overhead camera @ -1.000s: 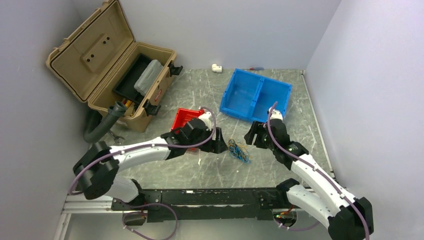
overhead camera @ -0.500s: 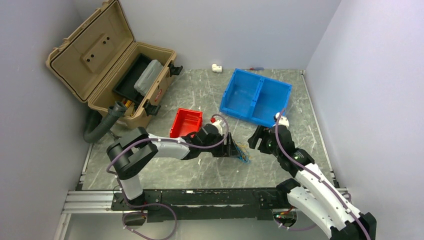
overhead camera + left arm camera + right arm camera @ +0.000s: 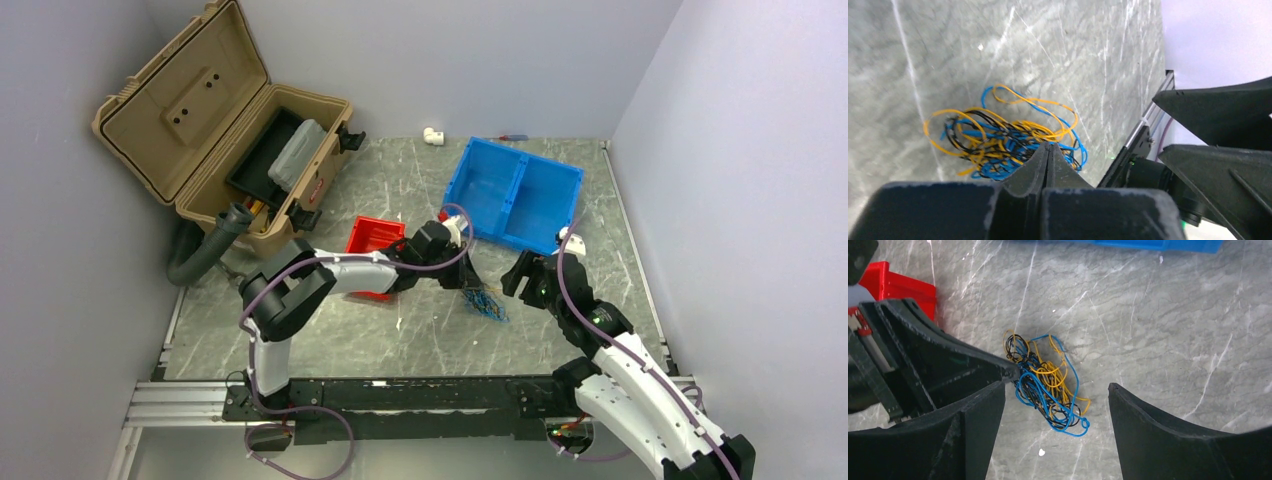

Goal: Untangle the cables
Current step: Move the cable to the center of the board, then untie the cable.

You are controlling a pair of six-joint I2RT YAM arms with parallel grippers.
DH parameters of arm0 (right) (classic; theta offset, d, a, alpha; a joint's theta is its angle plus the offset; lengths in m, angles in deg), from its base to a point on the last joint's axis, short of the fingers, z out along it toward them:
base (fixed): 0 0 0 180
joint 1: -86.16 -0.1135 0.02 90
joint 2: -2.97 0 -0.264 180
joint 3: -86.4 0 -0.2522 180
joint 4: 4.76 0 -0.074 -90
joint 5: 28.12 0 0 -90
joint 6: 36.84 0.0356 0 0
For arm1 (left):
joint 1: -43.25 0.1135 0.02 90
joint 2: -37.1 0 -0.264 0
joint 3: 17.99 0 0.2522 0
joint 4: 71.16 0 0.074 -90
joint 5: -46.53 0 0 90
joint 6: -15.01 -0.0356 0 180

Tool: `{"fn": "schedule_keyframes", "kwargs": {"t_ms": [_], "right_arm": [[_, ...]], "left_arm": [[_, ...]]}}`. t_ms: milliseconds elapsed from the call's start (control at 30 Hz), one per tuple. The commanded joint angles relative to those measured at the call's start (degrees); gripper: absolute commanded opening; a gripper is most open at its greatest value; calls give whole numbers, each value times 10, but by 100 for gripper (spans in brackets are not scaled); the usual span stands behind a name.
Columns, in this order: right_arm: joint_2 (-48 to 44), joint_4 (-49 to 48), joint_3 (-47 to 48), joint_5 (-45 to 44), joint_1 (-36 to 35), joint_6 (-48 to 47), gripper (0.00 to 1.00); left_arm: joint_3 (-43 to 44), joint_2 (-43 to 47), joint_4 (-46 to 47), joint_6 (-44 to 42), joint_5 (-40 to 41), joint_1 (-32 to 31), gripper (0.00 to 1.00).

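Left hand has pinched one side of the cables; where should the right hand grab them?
Probably the blue loop sticking out of the cables on the edge away from the left hand. Bring the open right hand left and down: the loop lies flat on the table, clear of the dense knot.

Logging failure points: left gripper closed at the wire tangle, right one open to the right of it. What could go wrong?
1. The left gripper is shut at the edge of the tangle of thin yellow, blue and black cables; it may pinch several strands or none, so pulling could drag the whole clump.
2. The open right gripper is still to the right of the tangle beside the left gripper; closing in might strike it.
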Motion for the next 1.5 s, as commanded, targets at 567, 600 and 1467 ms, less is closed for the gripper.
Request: {"fn": "schedule_keyframes", "kwargs": {"t_ms": [567,600,1467], "right_arm": [[32,-23,2,47,2,-5,78],[32,-22,4,48,2,-6,78],[26,-36,-30,99,1,12,78]], "left_arm": [[45,121,-188,-186,-20,17,47],[42,125,-185,-183,-22,17,48],[40,-6,-57,-44,-51,3,44]]}}
